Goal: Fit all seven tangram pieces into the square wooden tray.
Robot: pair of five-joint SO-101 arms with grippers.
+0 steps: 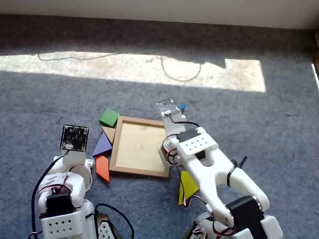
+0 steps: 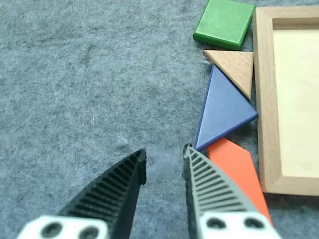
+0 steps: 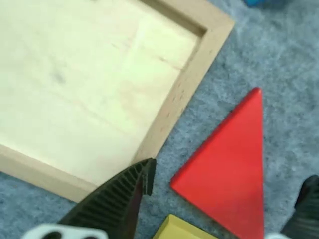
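The left tool (image 2: 164,155), fingers apart, points down beside the blue triangle's (image 2: 224,107) tip, at nine o'clock of the tray (image 1: 113,149). The right tool (image 3: 229,181) gapes around the red triangle (image 3: 227,154), at three o'clock.

Grey carpet (image 1: 259,129), wooden tray (image 1: 113,149) near the middle. Green square (image 1: 109,118), tan triangle (image 1: 109,133), blue triangle (image 1: 102,146), orange piece (image 1: 102,168) line one side; yellow piece (image 1: 187,185), red triangle (image 3: 229,164) the other.
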